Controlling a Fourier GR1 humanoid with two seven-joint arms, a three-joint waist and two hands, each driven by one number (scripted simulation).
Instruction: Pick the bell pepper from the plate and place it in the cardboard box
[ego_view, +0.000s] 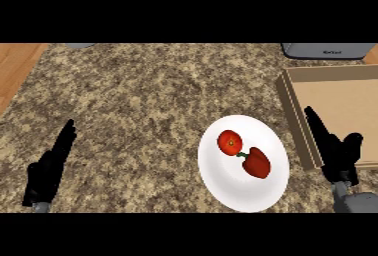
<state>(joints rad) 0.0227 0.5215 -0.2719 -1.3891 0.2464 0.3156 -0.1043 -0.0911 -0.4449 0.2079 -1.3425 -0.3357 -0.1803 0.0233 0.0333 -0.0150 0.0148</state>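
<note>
A kitchen — a speckled stone bench (148, 100), a white plate (221, 185) of food, and a grey appliance (328, 50) at the back edge.

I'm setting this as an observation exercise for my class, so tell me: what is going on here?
A robot stands at a speckled granite counter. On a round white plate lie a red bell pepper and a small red tomato, neither touched yet. An open brown cardboard box sits to the plate's right. The black right hand, fingers straight, shows over the box's near corner; the black left hand rests open at the left. Nothing is held.
</note>
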